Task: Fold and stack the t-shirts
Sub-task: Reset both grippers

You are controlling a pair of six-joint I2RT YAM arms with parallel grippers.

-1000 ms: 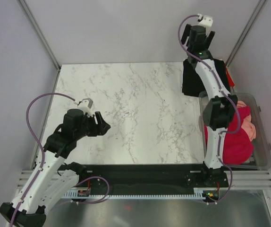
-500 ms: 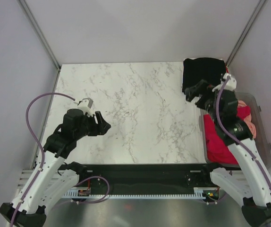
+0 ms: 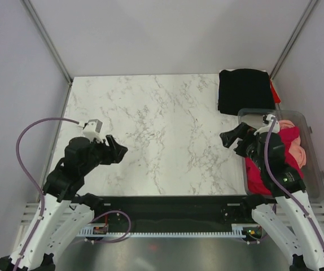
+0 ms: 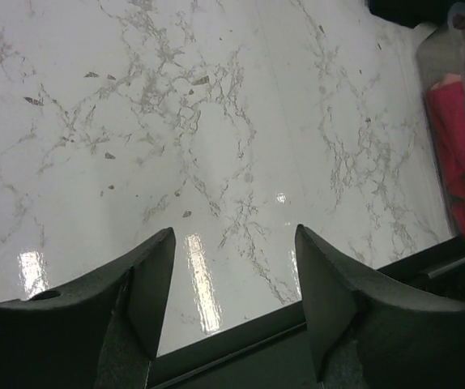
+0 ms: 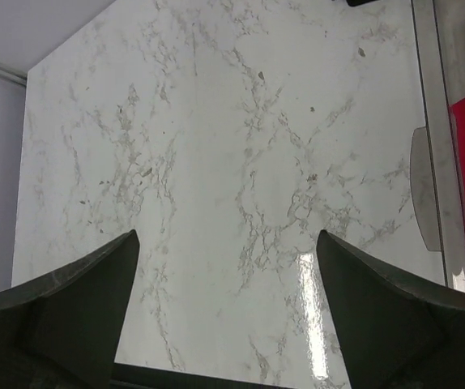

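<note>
A folded black t-shirt (image 3: 244, 90) lies at the far right corner of the marble table, with a sliver of red cloth (image 3: 274, 92) at its right edge. A crimson t-shirt (image 3: 275, 164) and a salmon-pink t-shirt (image 3: 297, 148) sit in the clear plastic tub (image 3: 314, 169) on the right; the crimson one also shows in the left wrist view (image 4: 463, 154). My left gripper (image 3: 119, 151) is open and empty above the near left of the table. My right gripper (image 3: 230, 137) is open and empty, just left of the tub. No grey shirt is in view.
The marble table (image 3: 156, 124) spans the middle. A black rail (image 3: 167, 204) runs along its near edge. Grey walls and metal posts close in the left, far and right sides.
My right arm has pulled back from the black t-shirt at the far corner to a spot beside the tub. My left arm has risen slightly.
</note>
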